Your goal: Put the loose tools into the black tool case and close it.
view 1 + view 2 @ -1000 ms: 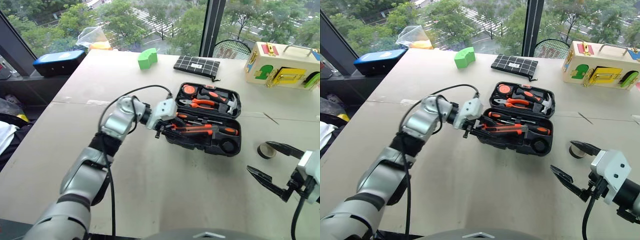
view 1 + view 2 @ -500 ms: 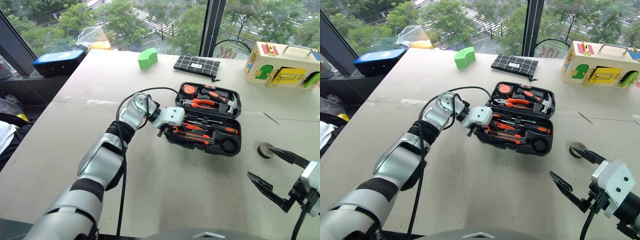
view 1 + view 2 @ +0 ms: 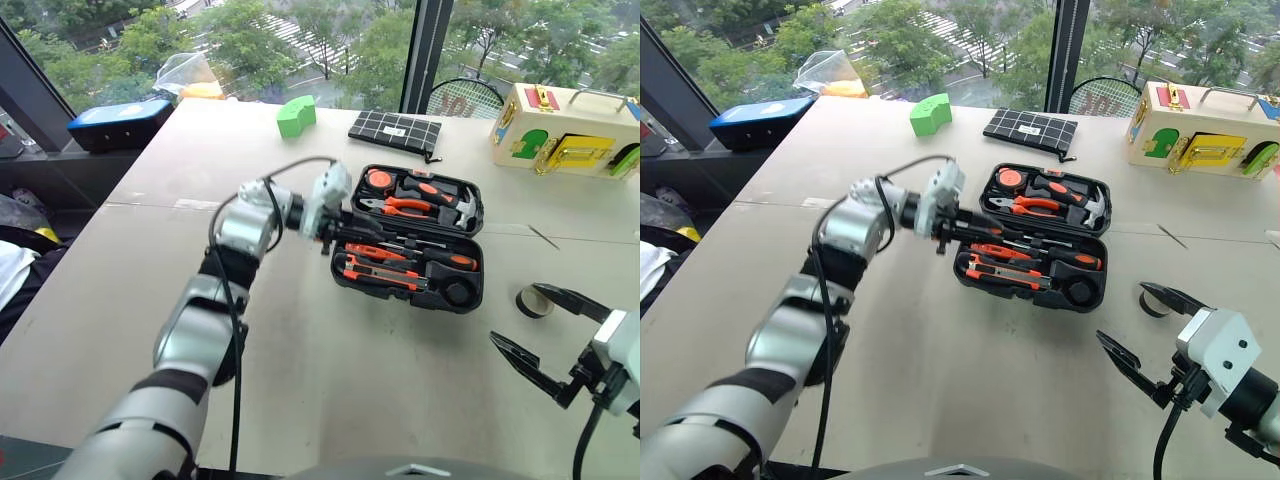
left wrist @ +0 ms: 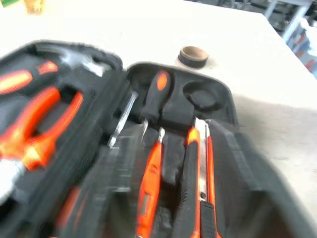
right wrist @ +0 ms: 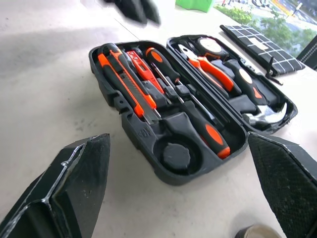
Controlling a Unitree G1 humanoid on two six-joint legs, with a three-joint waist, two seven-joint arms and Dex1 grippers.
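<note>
The left pincer (image 3: 331, 237) hangs at the left end of the open tool case (image 3: 408, 235) on the counter (image 3: 330, 350); whether its fingers are open or closed I cannot tell. Just past it, in the case's near half, lie the utility knife (image 3: 380, 275) and a screwdriver (image 3: 425, 256). The tape roll (image 3: 532, 301) sits loose on the counter beyond the case, just by the right pincer (image 3: 553, 337), which is spread wide and empty.
</note>
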